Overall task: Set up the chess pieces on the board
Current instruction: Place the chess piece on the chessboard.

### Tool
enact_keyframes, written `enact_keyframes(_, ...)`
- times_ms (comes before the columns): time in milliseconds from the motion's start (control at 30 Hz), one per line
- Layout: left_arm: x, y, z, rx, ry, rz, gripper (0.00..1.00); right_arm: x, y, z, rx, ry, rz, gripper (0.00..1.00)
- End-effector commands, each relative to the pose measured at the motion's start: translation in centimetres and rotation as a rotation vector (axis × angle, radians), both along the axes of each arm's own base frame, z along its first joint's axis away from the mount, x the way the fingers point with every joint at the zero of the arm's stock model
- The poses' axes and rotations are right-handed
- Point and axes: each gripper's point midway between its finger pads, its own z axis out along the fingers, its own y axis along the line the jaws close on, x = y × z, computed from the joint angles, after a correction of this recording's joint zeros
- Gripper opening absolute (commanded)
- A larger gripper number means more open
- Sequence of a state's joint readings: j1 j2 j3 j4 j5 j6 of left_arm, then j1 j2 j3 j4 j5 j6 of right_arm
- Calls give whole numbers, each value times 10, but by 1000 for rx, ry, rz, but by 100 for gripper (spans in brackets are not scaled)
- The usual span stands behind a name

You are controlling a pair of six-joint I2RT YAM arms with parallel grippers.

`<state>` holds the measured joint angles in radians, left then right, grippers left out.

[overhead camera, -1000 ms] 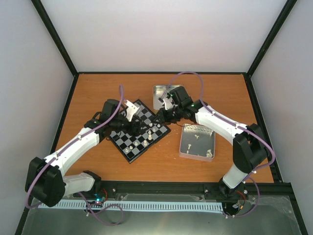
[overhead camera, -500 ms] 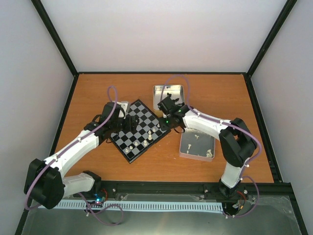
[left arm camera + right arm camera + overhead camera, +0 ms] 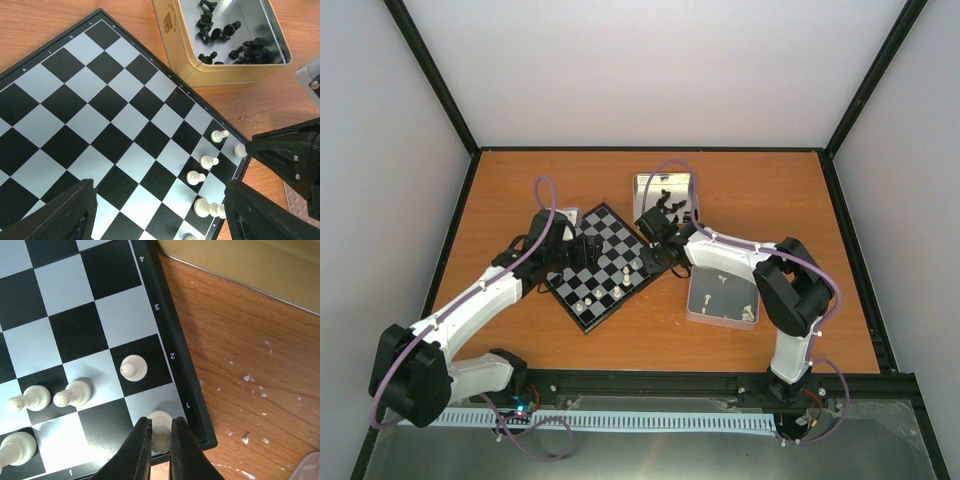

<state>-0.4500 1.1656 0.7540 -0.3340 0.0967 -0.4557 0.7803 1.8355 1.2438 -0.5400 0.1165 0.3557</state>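
right claw [image 3: 160, 442]: pinched tight on a white chess piece [image 3: 160, 420], bottom middle of the frame | piece is at the corner square of the board [image 3: 65, 285] | left claw [image 3: 157, 195]: my fingers spread wide above the board, holding nothing

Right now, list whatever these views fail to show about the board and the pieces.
- Right wrist view: the corner white piece is half hidden by the right fingers; its type is unclear.
- Left wrist view: the board is cut by the frame edges and covered by the left fingers.
- Top view: the white pieces are too small to identify.
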Motion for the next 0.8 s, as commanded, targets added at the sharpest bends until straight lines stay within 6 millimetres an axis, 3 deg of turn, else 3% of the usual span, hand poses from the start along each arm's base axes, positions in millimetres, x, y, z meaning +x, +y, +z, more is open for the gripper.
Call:
enact_keyframes(0,4,-2,11,-27,-36,15,70,-1,7,-10,18,-16,1,5)
enact_keyframes(167,4,-2,11,-24,-36,15,70,-1,2,-15,-3,-17,-20,11)
enact_keyframes(300,4,-2,12,-21,-42,11,70,-4,0,-10,5,-19,-18,24)
enact_keyframes(467,7,-4,15,-25,-49,7,70,-4,0,18,51,-42,-45,39)
enact_keyframes(567,8,-4,18,-26,-55,8,70,-2,-6,44,118,-59,-93,43)
enact_keyframes(667,9,-4,18,-23,-60,8,71,-1,-28,67,174,-71,-184,47)
enact_keyframes(767,8,-4,18,-23,-61,5,71,-5,-69,66,145,-44,-316,47)
